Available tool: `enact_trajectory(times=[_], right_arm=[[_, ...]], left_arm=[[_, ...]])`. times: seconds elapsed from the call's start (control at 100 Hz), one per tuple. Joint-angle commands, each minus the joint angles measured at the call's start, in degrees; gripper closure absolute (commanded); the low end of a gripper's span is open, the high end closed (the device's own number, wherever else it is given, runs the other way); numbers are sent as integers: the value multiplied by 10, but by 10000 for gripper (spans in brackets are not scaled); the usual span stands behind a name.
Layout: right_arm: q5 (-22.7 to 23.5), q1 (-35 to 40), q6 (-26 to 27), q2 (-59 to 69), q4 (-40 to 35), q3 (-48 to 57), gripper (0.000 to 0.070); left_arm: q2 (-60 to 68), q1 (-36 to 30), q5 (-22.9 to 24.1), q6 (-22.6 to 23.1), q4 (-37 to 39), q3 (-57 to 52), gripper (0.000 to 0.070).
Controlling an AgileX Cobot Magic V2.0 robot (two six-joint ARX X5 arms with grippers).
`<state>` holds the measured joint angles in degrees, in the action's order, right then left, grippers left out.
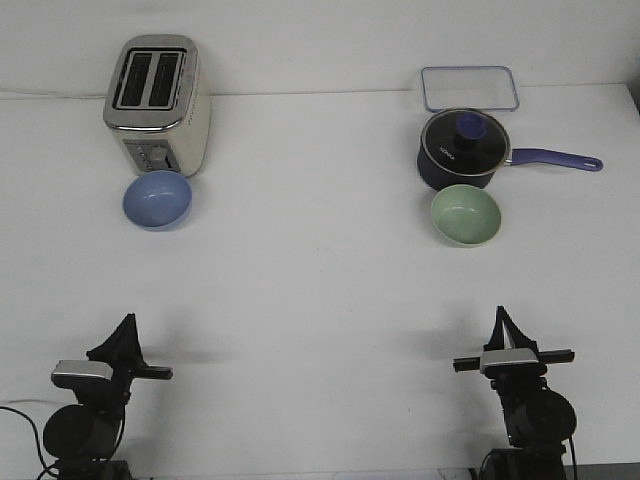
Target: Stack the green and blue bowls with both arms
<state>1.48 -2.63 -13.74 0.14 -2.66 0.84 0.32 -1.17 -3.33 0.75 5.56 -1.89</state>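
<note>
The blue bowl (pixel 158 199) sits upright on the white table at the far left, just in front of a toaster. The green bowl (pixel 465 215) sits upright at the far right, just in front of a dark saucepan. Both bowls are empty and far apart. My left gripper (pixel 127 322) is low at the near left, well short of the blue bowl, its fingers drawn to one point and holding nothing. My right gripper (pixel 499 314) is low at the near right, well short of the green bowl, also drawn to a point and holding nothing.
A silver two-slot toaster (pixel 157 103) stands behind the blue bowl. A dark navy lidded saucepan (pixel 463 150) with a purple handle pointing right stands behind the green bowl. A clear rectangular lid or tray (pixel 469 87) lies at the back right.
</note>
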Motion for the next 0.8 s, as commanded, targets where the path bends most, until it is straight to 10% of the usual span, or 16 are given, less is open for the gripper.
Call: enact_trajectory(times=[0.0,0.79], right_arm=[[0,0,-7,-1,6,-1,700],[3,0,-5,-1,11,-1,700]], left_arm=[[-1,-1,0,7,5,11,685],[-1,-1,0,7,5,11,685]])
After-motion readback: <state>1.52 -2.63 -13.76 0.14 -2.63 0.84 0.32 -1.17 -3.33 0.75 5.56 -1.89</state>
